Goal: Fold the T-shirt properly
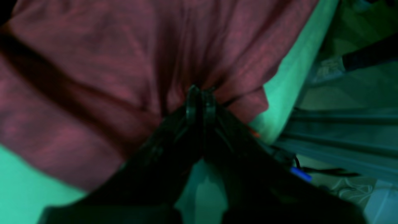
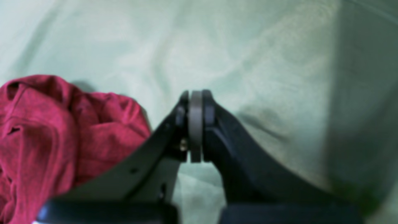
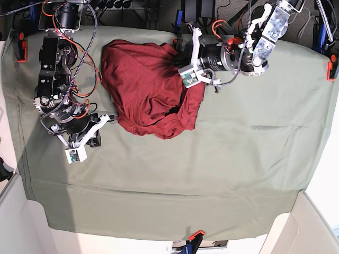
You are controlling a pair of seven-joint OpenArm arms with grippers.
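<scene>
In your left wrist view the whole picture is blurred, and the T-shirt (image 1: 130, 77) runs off the top and left edges, so you cannot trace its outline. The left gripper (image 1: 201, 93) hides the fabric pinched at its tips. Your right wrist view cuts the shirt at the left edge and is soft. From the base view the left gripper is buried under its own arm, and the shirt's sleeves and collar cannot be told apart in the crumple.
</scene>
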